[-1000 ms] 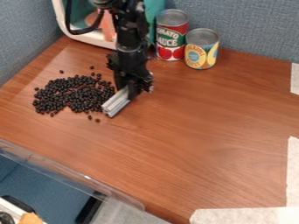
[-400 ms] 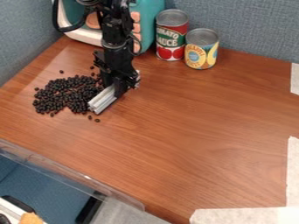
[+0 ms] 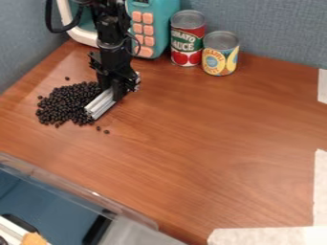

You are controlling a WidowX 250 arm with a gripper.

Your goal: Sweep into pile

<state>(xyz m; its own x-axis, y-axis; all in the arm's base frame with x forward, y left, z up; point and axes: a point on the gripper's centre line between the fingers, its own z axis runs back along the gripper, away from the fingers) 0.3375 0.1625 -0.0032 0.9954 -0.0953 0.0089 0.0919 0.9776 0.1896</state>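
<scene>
Brown tabletop (image 3: 204,143), heaped black beans (image 3: 62,104)

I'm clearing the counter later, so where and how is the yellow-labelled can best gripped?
Probably by the upper wall of the yellow-labelled can, from above, gripping front to back: it stands upright, and the red-labelled can crowds one side.

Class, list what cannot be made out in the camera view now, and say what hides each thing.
Camera view:
Toy microwave: its top is cut off by the upper edge; the arm covers its middle.
Black beans: packed too tightly to count.
Silver bar: its upper end is hidden by the gripper.
Orange object: cut off by the bottom edge.
</scene>
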